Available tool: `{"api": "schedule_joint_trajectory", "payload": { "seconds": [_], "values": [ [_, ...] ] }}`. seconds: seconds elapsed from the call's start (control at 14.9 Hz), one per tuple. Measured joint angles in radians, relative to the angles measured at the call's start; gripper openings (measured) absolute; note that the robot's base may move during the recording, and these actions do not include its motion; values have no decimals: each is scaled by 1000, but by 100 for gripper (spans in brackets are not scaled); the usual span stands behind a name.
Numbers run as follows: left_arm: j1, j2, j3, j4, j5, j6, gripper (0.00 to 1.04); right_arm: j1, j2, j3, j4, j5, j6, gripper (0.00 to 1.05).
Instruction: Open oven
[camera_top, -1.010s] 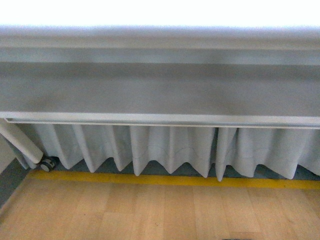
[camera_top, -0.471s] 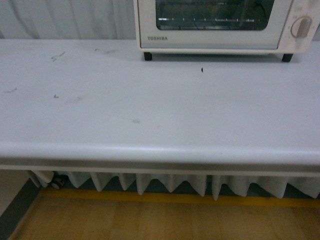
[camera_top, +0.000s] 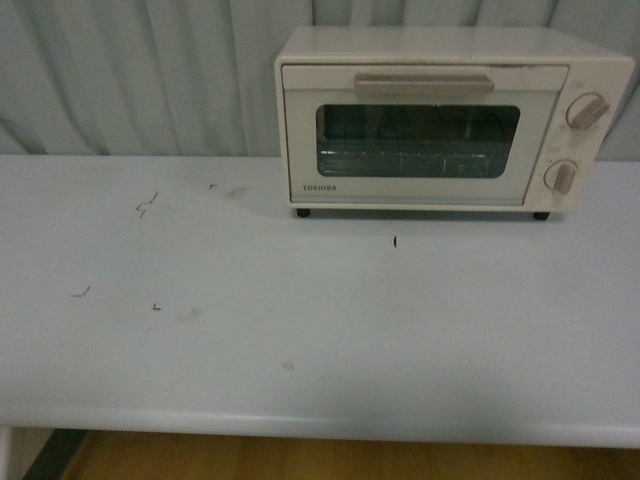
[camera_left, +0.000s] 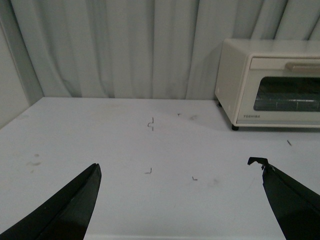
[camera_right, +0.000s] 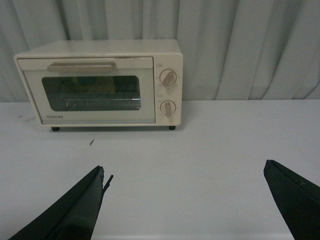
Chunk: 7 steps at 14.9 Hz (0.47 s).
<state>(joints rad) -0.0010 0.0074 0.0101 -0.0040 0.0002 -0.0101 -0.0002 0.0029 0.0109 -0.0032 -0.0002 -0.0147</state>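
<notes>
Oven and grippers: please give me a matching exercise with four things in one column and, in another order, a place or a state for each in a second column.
Things
1. oven door
2. bar handle
3. knobs
4. left gripper

Places or states
A. open, holding nothing
B. across the top of the door
C. shut
D. one above the other, beside the door

Pairs: 1-C; 2-B; 3-D; 4-A
</notes>
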Motion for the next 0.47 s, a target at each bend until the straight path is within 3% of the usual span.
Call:
{"api": "schedule_joint_trajectory", "payload": {
  "seconds": [0.47],
  "values": [
    [0,0,0,1,-1,0,98,0,1,0,-1,0,0,98]
  ]
}}
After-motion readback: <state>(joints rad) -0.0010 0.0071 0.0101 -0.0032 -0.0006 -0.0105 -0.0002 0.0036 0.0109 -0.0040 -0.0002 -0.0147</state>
